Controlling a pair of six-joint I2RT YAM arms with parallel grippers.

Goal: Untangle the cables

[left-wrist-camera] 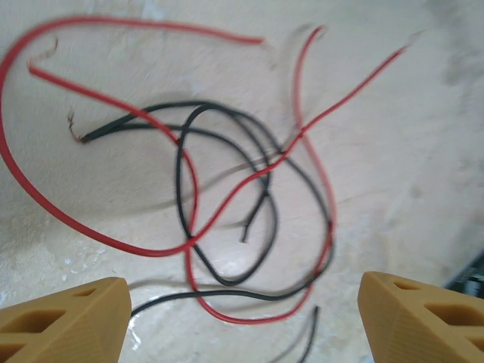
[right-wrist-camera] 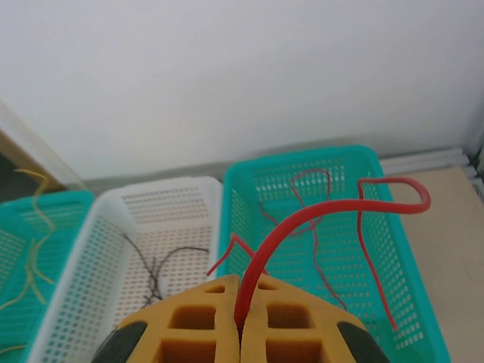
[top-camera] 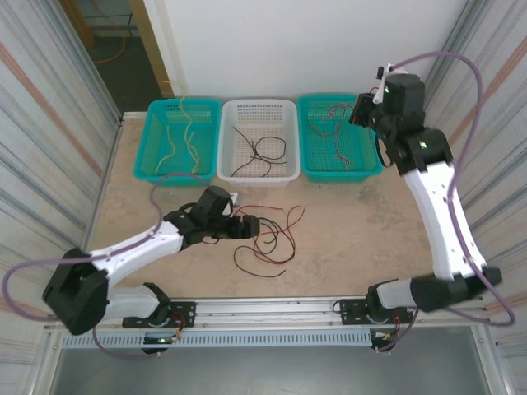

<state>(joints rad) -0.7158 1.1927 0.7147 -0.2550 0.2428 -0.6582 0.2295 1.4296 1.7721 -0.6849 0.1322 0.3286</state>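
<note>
Task's thing: a loose tangle of thin red and black cables (top-camera: 272, 239) lies flat on the beige table (top-camera: 370, 239), at its middle, well short of the baskets.

Left gripper (top-camera: 249, 227): spread wide and holding nothing. In the left wrist view its two tan fingers (left-wrist-camera: 64, 321) stand apart at the bottom corners, with the tangle (left-wrist-camera: 242, 197) between and beyond them.

Key relation: the tangle lies just right of the left gripper, straight ahead of its open jaws. The strands nearest it look close to the fingertips, but I cannot tell if they touch.

Long axis: the tangle stretches from near-left to far-right. The red loops reach furthest, and the black loops are bunched in the centre, crossing the red several times.

Nearer arm: the left, by a long way.

Right gripper (top-camera: 362, 111): pressed together on one thin red cable (right-wrist-camera: 325, 208), pinched at its end. The cable arches up and over the right-hand teal plastic basket (right-wrist-camera: 302, 157), which already holds red strands.

Other baskets: a white perforated basket (top-camera: 259, 177) in the middle holds black cables. A second teal basket (top-camera: 177, 177) on the far left holds yellow ones.

Judged next need: the left jaws must close on a single strand, probably an outer red loop, not on a crossing where red and black overlap.
</note>
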